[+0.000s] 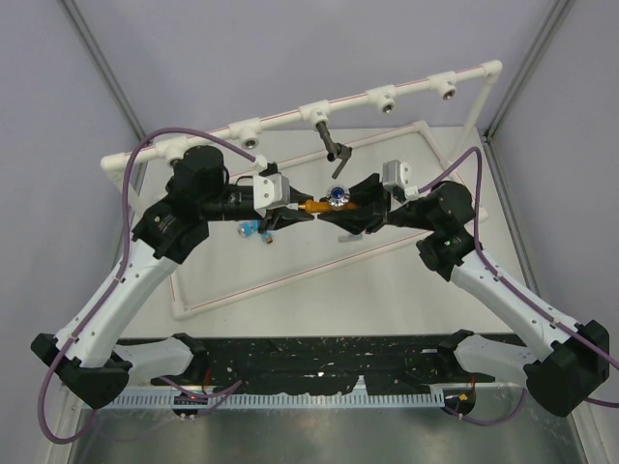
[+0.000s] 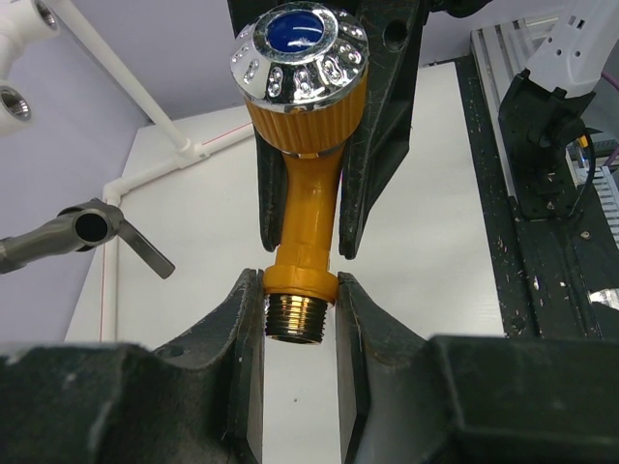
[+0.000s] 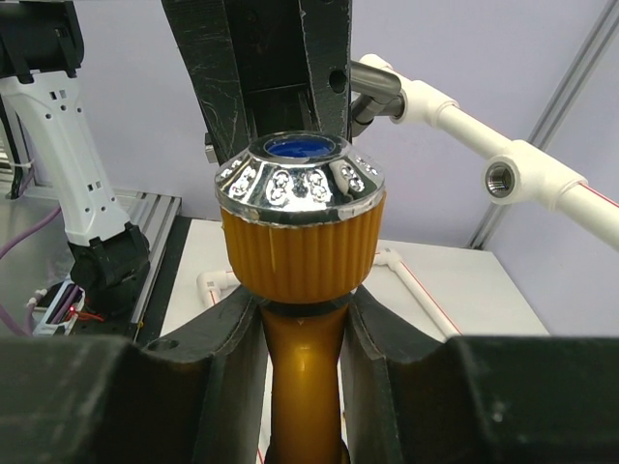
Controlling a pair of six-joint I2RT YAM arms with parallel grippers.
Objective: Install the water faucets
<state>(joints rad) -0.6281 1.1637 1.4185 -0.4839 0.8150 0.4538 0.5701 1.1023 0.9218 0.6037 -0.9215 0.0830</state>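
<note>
Over the table (image 1: pixel 319 309), the orange-gold faucet (image 1: pixel 317 206) lies left–right: left gripper (image 1: pixel 302 214) pinches its threaded end, right gripper (image 1: pixel 344 208) clamps its neck; the white pipe (image 1: pixel 414 89) stands farther off.

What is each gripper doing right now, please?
Left gripper: closed on the orange-gold faucet, at its threaded end.
Right gripper: closed on the same faucet's neck.
</note>
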